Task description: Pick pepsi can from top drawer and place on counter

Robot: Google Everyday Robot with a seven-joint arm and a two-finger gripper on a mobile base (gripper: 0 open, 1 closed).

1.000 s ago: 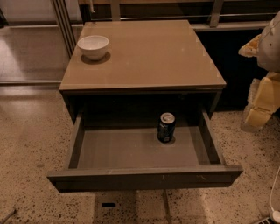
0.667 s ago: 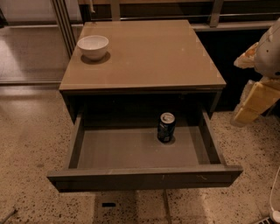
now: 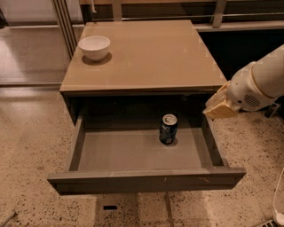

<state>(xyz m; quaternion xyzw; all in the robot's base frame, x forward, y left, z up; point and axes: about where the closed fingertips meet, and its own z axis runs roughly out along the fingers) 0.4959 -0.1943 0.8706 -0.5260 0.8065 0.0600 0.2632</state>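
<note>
The pepsi can (image 3: 168,129), dark with a silver top, stands upright on the grey floor of the open top drawer (image 3: 133,155), right of its middle. The counter (image 3: 146,53) is the tan tabletop above the drawer. My gripper (image 3: 219,107), tan-fingered on a white arm, hangs at the drawer's right side, just above its right wall and below the counter's front right corner. It is to the right of the can and apart from it, holding nothing that I can see.
A white bowl (image 3: 94,47) sits at the counter's back left corner. Speckled terrazzo floor (image 3: 31,146) surrounds the table. A metal railing (image 3: 177,9) runs behind it, and a metal post (image 3: 64,22) stands at the back left.
My arm and gripper have moved left and inward from the frame's right edge to the drawer's right side. The can, bowl and drawer have not moved.
</note>
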